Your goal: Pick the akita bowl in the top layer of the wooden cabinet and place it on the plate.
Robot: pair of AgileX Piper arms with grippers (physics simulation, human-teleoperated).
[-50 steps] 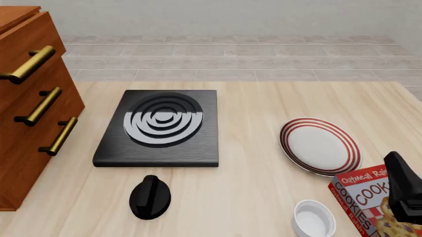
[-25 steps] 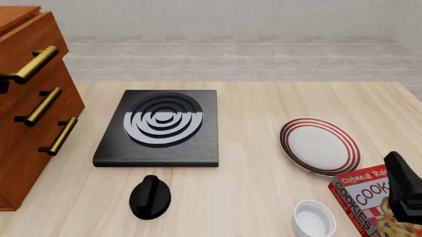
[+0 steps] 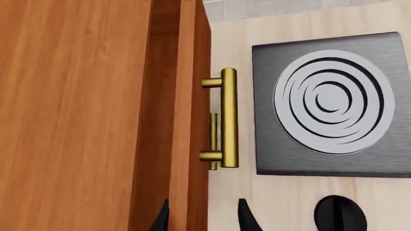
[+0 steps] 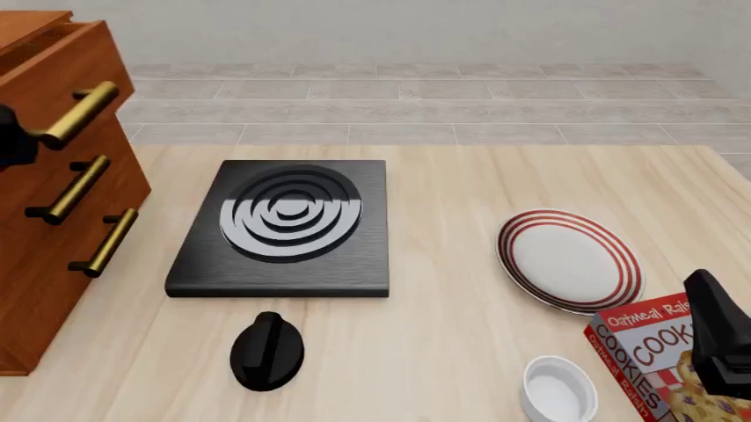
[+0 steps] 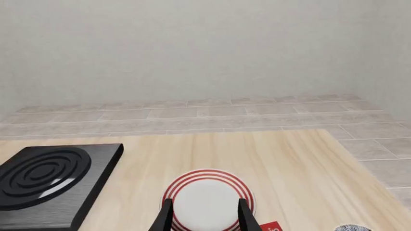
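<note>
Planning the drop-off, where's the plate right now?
In the front view the plate lies right of the stove, just beyond the cookie box.

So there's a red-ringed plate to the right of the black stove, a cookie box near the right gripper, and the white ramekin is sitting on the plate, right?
Not quite. The ramekin is not on the plate; it stands on the table, nearer the camera and beside the cookie box, as the front view shows. The plate is bare. It does lie right of the stove, and the box is by the right gripper.
</note>
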